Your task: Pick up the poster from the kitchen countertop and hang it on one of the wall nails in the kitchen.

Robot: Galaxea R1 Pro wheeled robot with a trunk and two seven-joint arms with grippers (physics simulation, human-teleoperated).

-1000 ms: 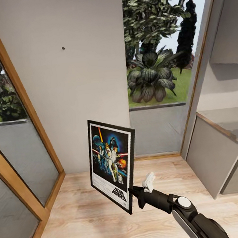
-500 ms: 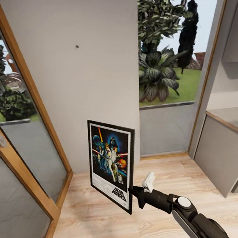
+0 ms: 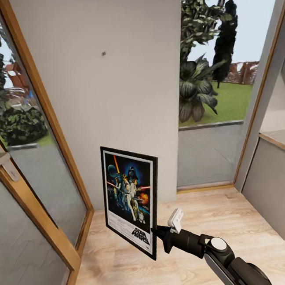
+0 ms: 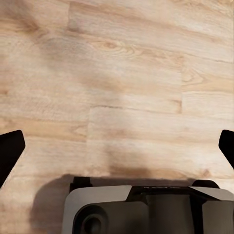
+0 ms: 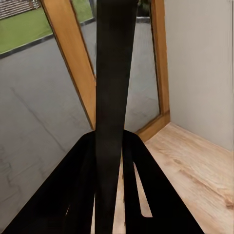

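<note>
Right claw point(image 3: 158, 237) grips the framed Star Wars poster point(image 3: 131, 198) upright below a wall nail point(image 3: 103, 53); left claw point(image 4: 117, 146) hangs released over wooden floor point(image 4: 126, 83).

Floor point(image 3: 130, 268) pale matt wood planks; door frame point(image 3: 32, 106) warm wood; wall point(image 3: 119, 96) smooth matt.

Bright, even daylight; soft shadow on the wooden floor point(image 4: 122, 122) in the left wrist view; renders slightly soft.
</note>
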